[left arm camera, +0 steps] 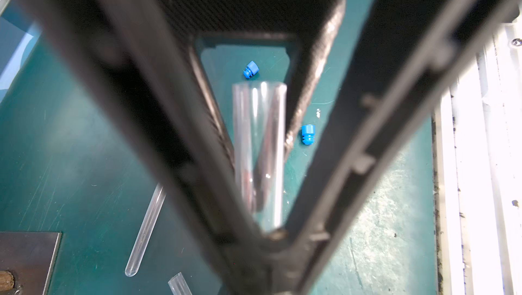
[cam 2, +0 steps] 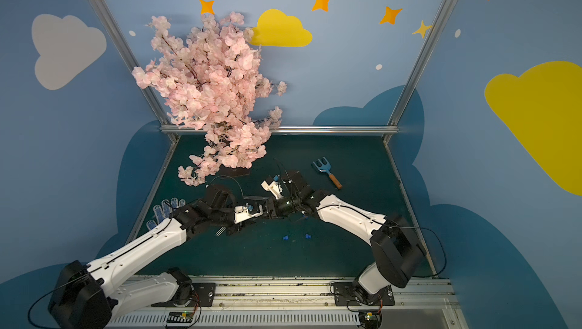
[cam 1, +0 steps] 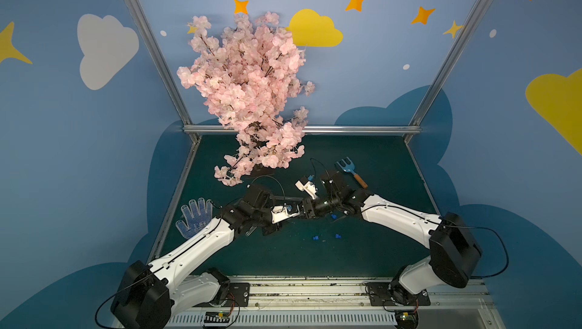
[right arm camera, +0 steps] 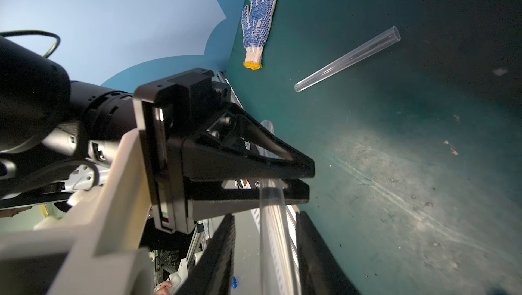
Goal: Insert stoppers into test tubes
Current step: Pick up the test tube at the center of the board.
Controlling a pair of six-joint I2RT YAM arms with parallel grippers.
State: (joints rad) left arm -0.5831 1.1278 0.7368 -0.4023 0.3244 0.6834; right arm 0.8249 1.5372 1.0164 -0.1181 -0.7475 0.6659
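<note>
Standing over it, in both top views I saw the two arms meet above the middle of the dark green surface [cam 1: 362, 248]. The left end effector [cam 1: 297, 213] and right end effector [cam 1: 310, 212] were so close together that I could not tell from there what either had. Three blue stoppers [cam 1: 315, 238] [cam 1: 338, 236] [cam 1: 333, 216] lay loose on the surface near them, on the side toward the arms' bases. A blue rake [cam 1: 349, 171] lay farther back, a dotted glove [cam 1: 195, 220] sat by the left arm, and a pink blossom tree [cam 1: 248, 91] stood at the rear. The left wrist view gave what the top could not: the left end effector was pinched narrow on a clear test tube [left arm camera: 258, 152]. Two stoppers lay on the surface beyond its open mouth, apart from it, and two loose tubes [left arm camera: 145, 231] [left arm camera: 179, 283] lay off to one side. The right wrist view alone showed that same test tube running between the right end effector's fingers [right arm camera: 223, 251]. They stood on either side of it with a gap on one side, not clamped. There the glove's palm print was too blurred to read.
</note>
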